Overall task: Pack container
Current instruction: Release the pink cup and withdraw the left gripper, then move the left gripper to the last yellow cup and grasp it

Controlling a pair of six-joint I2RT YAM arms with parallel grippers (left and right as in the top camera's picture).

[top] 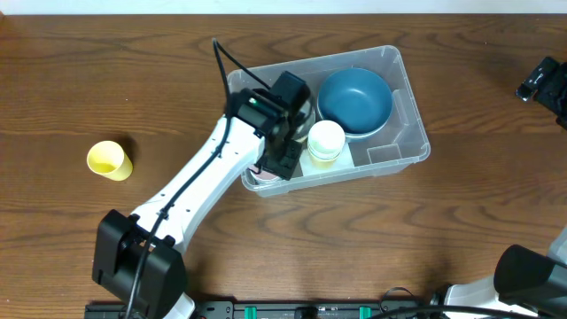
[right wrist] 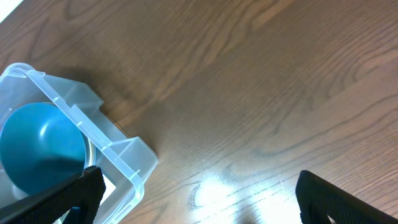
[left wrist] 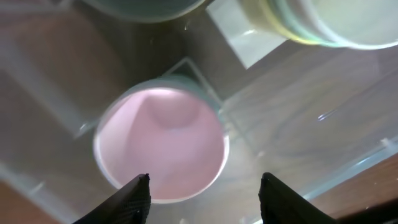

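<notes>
counter (top: 71, 71): dark brown wood with strong grain; in the right wrist view a pale patch of glare lies on it
yellow cup (top: 109, 160): out on its own at the left of the counter, well apart from everything else; it stands upright, its mouth showing
blue bowl (top: 354, 100): deep teal-blue, round, open side up; a paler rim shows under its lower edge, so it may sit in another one, I can't tell
pale cup (top: 325, 140): upright, white inside with a yellowish wall, just beside the blue bowl at its near-left edge
pink cup (left wrist: 160, 143): mouth up, seen from straight above and blurred; from overhead only a pink sliver shows
</notes>
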